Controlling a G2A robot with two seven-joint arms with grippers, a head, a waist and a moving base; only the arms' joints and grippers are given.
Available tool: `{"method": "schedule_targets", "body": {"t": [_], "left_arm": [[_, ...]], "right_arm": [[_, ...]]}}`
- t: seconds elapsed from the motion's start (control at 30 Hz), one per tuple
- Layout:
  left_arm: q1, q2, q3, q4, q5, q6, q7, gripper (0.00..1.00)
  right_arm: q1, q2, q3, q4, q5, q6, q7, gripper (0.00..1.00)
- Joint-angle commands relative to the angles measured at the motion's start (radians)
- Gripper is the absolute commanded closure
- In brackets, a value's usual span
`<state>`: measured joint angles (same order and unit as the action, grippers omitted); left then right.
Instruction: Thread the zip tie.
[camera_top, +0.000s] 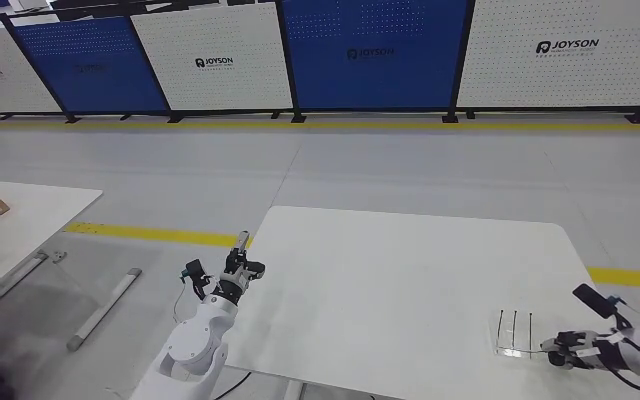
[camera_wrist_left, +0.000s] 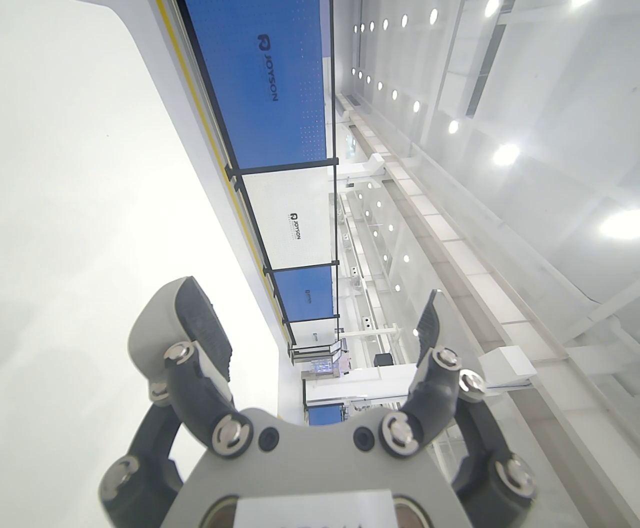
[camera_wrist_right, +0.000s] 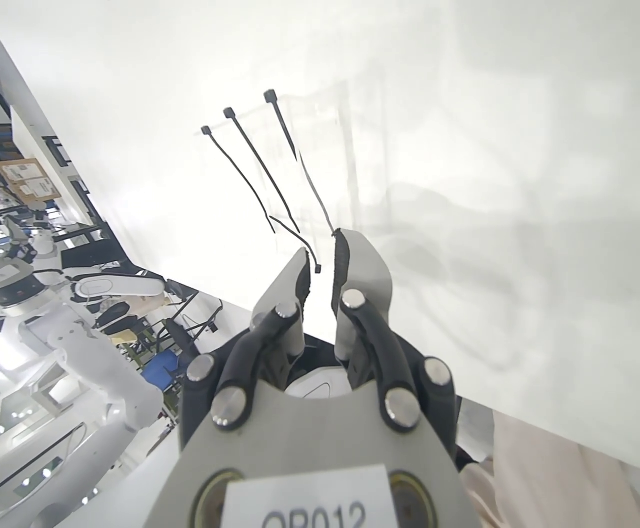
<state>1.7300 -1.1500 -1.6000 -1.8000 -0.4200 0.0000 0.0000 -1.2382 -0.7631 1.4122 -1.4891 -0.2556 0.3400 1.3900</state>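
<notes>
Four black zip ties (camera_wrist_right: 260, 160) are near the right front corner of the white table (camera_top: 400, 290), three side by side and a little apart, and a fourth lying across their near ends. Each one is a thin, flexible strip with a small square head, which is at the far end on the first three. These three strips run from the heads toward the robot and bend slightly. In the top view the zip ties (camera_top: 515, 328) show as three short dark lines, parallel to each other, and a thin fourth line across their near ends. They seem to be held by a clear plastic stand (camera_wrist_right: 350, 150). Seen through it, the lower part of each strip looks shifted sideways from the upper part.

The right gripper (camera_wrist_right: 320, 245) is at the tail ends of the ties, low over the table edge. Its two fingers are brought close, with a narrow gap between the pads. The head of the fourth tie lies in this gap, and the tail of another reaches one fingertip (camera_wrist_right: 342, 240). It is not possible to tell if the pads really press the head. In the top view the right gripper (camera_top: 553, 350) is just beside the stand.

The left gripper (camera_wrist_left: 310, 300) is at the left edge of the table, well apart from the ties. Its fingers are spread wide and hold nothing. In the top view the left gripper (camera_top: 240, 245) points away from the robot.
</notes>
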Motion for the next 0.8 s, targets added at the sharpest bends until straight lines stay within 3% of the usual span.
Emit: {"method": "schedule_targets", "body": {"t": [0.0,0.2,0.3,0.37,0.6,0.77], "left_arm": [[0.0,0.0,0.0,0.0,0.0,0.0,0.0,0.0],[0.0,0.0,0.0,0.0,0.0,0.0,0.0,0.0],[0.0,0.0,0.0,0.0,0.0,0.0,0.0,0.0],[0.0,0.0,0.0,0.0,0.0,0.0,0.0,0.0],[0.0,0.0,0.0,0.0,0.0,0.0,0.0,0.0],[0.0,0.0,0.0,0.0,0.0,0.0,0.0,0.0]], "right_arm": [[0.005,0.002,-0.008,0.001,-0.002,0.0,0.0,0.83],[0.021,0.009,-0.03,0.008,-0.001,0.0,0.0,0.83],[0.028,0.011,-0.038,0.012,0.001,0.0,0.0,0.89],[0.032,0.013,-0.04,0.015,-0.001,0.0,0.0,1.0],[0.024,0.021,-0.029,-0.005,0.01,0.0,0.0,1.0],[-0.024,0.032,0.029,-0.045,0.031,0.0,-0.007,1.0]]}}
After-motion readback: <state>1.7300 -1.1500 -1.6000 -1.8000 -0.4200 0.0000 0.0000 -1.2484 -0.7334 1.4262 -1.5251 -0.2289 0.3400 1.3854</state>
